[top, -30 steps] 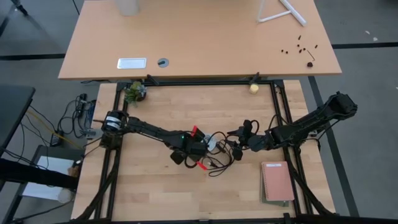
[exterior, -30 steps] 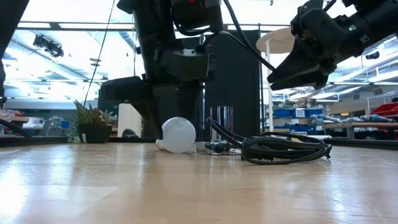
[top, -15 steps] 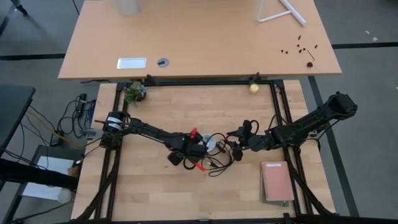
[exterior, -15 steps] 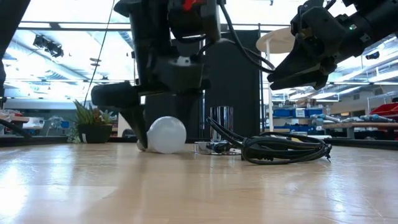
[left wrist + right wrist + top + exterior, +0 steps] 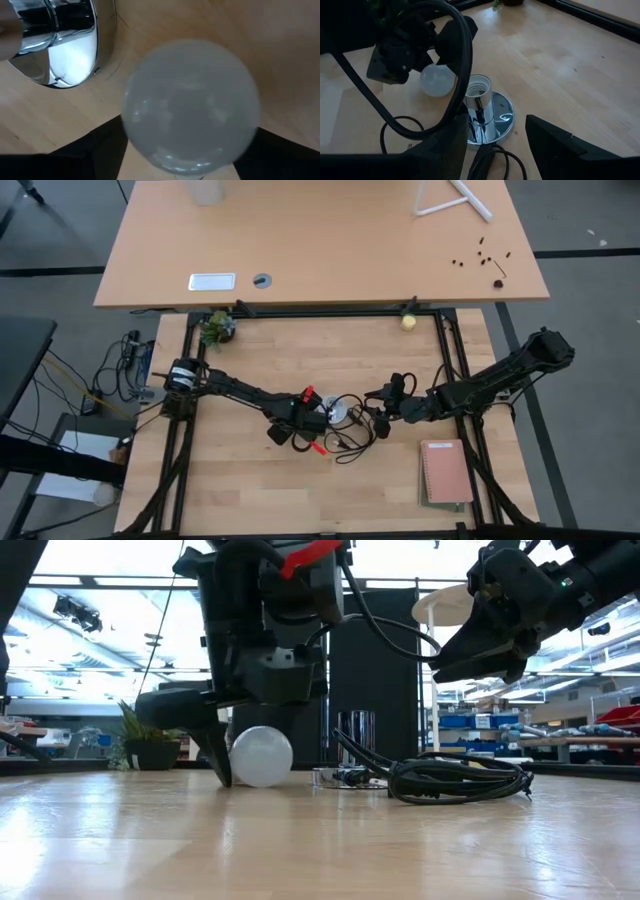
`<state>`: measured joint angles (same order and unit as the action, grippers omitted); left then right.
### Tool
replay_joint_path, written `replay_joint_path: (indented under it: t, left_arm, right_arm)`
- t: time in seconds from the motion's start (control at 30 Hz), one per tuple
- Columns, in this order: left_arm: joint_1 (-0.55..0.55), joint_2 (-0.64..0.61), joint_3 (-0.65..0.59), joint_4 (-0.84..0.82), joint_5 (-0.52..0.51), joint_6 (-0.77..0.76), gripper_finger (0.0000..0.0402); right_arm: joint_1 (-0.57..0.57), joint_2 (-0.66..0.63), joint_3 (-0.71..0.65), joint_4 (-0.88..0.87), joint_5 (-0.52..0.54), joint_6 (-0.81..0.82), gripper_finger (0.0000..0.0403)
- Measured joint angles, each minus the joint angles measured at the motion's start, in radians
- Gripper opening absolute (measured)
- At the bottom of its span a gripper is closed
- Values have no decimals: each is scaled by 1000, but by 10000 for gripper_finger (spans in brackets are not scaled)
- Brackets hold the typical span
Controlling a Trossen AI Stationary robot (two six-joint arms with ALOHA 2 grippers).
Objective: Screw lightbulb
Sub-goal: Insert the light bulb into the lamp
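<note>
The white lightbulb (image 5: pixel 261 755) lies on the table just left of the round silver socket (image 5: pixel 355 745). In the left wrist view its frosted head (image 5: pixel 190 107) fills the picture, and its screw base is hidden. My left gripper (image 5: pixel 290 427) is down at the table, closing on the bulb, with one dark finger on each side. My right gripper (image 5: pixel 480 652) is open and empty. It hovers above the coiled black cord (image 5: pixel 455 780), right of the socket, which also shows in the right wrist view (image 5: pixel 482 117). My left gripper has the bulb's rounded head between its two fingers, one finger (image 5: pixel 95 152) on each side at the widest part (image 5: pixel 131 131). The fingers come slanting down from the table's left. The bulb's underside is at the table top (image 5: pixel 258 783).
The cord's tangle (image 5: pixel 355 435) lies near the socket (image 5: pixel 340 412). A pink notebook (image 5: pixel 445 472) lies at the near right. A small potted plant (image 5: pixel 215 328) and a pale-yellow ball (image 5: pixel 408 322) sit at the far edge. Bare wood lies near and left.
My left gripper has come down around the bulb and gone a little toward the table's left edge. The bulb has slid along the table with it, away from the socket, and has turned its round head toward the near side.
</note>
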<state>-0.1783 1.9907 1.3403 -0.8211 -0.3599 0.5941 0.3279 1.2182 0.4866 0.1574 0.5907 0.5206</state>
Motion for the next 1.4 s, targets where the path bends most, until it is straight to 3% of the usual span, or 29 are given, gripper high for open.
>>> replay_joint_path:
  t: [0.23, 0.4, 0.73, 1.0, 1.17, 1.4]
  left_arm:
    - [0, 2, 0, 11, -2, -13, 221]
    - [2, 3, -1, 22, -10, -105, 178]
    - [2, -1, 72, -63, -12, -235, 170]
    - [3, -88, 120, -87, 7, -267, 170]
    - [3, -159, 121, -87, 15, -297, 170]
    - [10, -235, 120, 78, 17, -317, 170]
  right_arm:
    - [0, 0, 0, 5, 0, -7, 209]
    - [0, 0, 0, 6, 1, -7, 209]
    - [-15, -24, 24, -14, 0, -51, 209]
    - [-12, -28, 132, -291, -9, -65, 209]
    - [0, -63, 168, -304, -14, -103, 209]
    - [-16, -74, 183, -269, -70, -132, 209]
